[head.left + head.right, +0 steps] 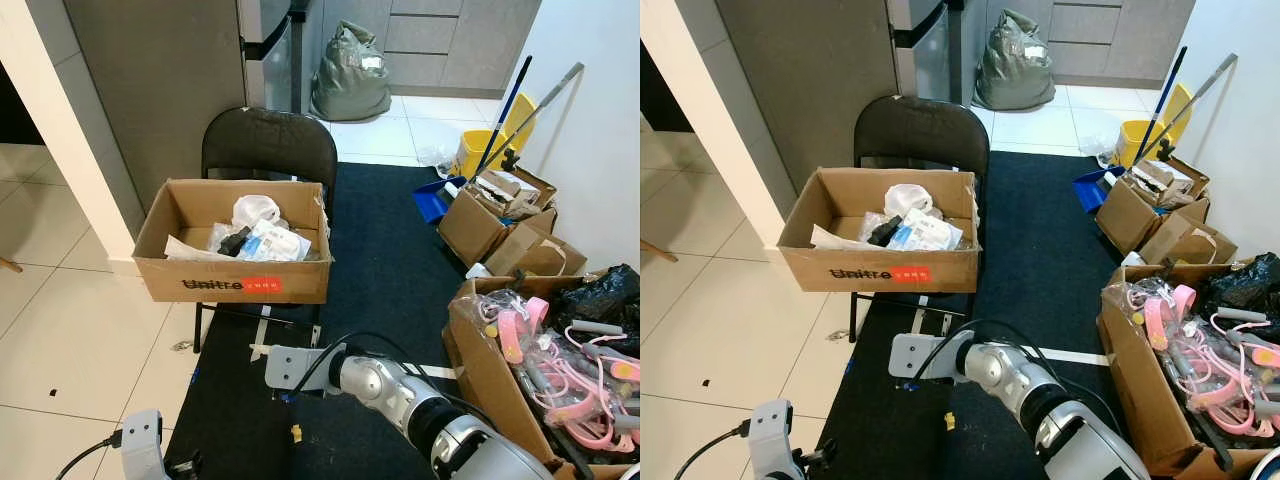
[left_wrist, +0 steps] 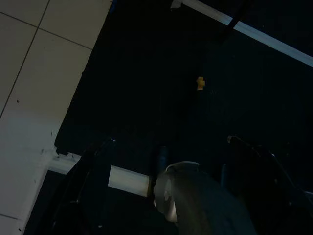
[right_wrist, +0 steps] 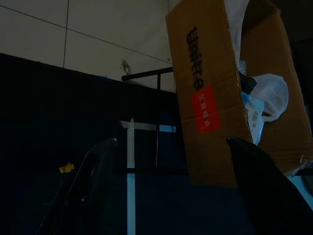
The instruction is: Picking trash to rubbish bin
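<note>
A small yellow scrap (image 1: 296, 432) lies on the dark carpet (image 1: 390, 260) in front of a black folding chair (image 1: 268, 140). On the chair's seat stands an open cardboard box (image 1: 235, 275) holding white plastic and paper trash (image 1: 262, 235). My right arm (image 1: 385, 385) reaches high over the carpet, well away from the scrap. In the right wrist view my right gripper (image 3: 171, 196) is open and empty, looking down and across at the box (image 3: 210, 98), with the scrap (image 3: 66, 168) off to one side. My left gripper (image 2: 173, 191) hangs open by the carpet edge, and the scrap (image 2: 200, 82) lies ahead of it.
A grey rubbish bag (image 1: 350, 75) sits on the tiles at the back. Cardboard boxes (image 1: 495, 215), a yellow mop bucket (image 1: 480, 150) and a blue dustpan (image 1: 432, 197) line the right wall. A box of pink exercise bands stands at near right. Tiled floor (image 1: 80, 330) spreads left.
</note>
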Controlling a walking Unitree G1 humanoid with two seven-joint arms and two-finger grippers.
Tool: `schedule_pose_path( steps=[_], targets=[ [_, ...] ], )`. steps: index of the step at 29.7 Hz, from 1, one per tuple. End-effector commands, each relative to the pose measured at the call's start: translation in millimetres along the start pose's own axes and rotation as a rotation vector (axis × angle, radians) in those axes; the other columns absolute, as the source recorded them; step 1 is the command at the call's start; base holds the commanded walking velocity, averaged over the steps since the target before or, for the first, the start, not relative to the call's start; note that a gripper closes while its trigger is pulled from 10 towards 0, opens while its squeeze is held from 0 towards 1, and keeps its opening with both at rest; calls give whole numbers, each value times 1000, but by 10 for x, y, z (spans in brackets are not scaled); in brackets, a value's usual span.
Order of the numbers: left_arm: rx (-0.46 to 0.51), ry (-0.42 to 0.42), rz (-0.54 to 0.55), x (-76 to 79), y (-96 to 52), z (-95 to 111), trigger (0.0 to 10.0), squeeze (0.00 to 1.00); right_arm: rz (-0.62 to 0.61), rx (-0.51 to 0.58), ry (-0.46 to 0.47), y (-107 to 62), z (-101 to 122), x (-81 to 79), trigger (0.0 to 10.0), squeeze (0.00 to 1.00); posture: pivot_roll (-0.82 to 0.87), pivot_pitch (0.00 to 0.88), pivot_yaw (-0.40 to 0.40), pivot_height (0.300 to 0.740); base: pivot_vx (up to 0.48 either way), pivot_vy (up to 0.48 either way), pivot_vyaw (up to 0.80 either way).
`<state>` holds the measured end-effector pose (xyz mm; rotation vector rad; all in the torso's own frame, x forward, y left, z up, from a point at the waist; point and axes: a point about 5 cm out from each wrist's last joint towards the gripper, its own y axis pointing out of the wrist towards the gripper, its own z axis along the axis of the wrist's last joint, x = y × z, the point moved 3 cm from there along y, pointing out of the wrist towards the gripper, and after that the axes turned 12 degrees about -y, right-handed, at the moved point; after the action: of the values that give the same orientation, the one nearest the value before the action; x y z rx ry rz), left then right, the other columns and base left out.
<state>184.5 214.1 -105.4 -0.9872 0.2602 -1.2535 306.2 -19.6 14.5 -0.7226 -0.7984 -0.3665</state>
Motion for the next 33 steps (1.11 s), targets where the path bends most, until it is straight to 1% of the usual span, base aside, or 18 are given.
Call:
schedule_pose_path(
  steps=[1, 21, 33],
  targets=[
    [-28, -2, 5, -6, -12, -77, 10000, 0, -5, 11, 4, -1, 12, 24, 10000, 0, 52, 19, 20, 740, 0, 0, 0],
    [-30, -4, 1, 14, -6, -85, 10000, 0, -5, 9, 3, -4, 4, 29, 10000, 0, 48, 20, 18, 740, 0, 0, 0],
    [-35, 1, 7, -8, -13, -88, 10000, 0, -5, 9, 3, -2, 7, 26, 10000, 0, 47, 16, 21, 740, 0, 0, 0]
  ],
)
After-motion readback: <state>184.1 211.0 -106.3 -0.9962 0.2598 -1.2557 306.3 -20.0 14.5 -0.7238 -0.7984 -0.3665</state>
